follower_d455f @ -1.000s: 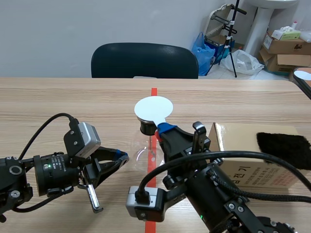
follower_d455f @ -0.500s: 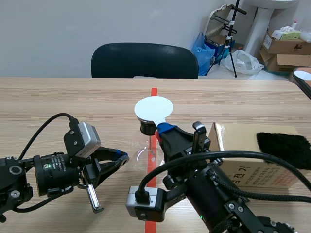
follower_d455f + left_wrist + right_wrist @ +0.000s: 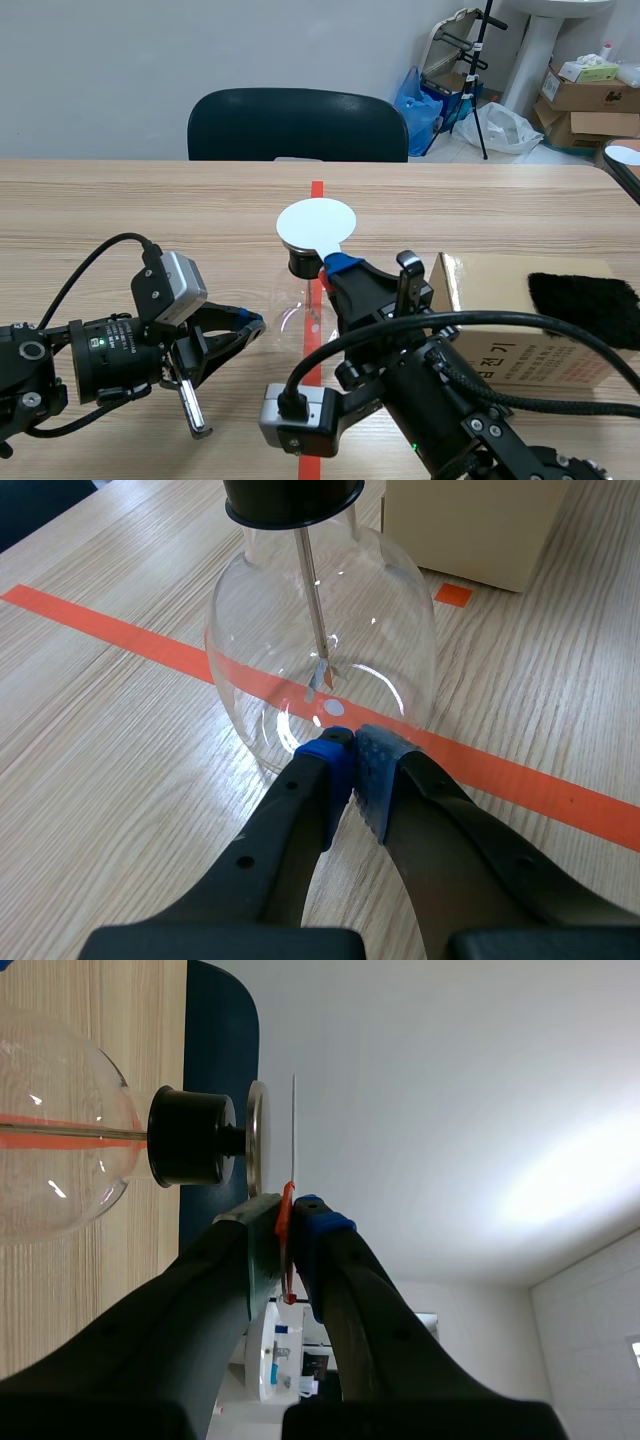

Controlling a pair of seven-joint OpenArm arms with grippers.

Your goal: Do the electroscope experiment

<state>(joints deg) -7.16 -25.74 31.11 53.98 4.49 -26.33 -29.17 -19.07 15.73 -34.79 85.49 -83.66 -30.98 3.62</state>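
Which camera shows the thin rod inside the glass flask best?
The left wrist view: the rod shows from stopper to tip. The right wrist view catches only a stretch; the scene view, nothing clear.

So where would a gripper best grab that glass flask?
Probably at the black stopper in the neck, coming in from the side. It is a narrow, straight-sided cylinder, while the bulb of the flask is wide, round, smooth glass. The way in from above is blocked: the right gripper holds a disc over the top.
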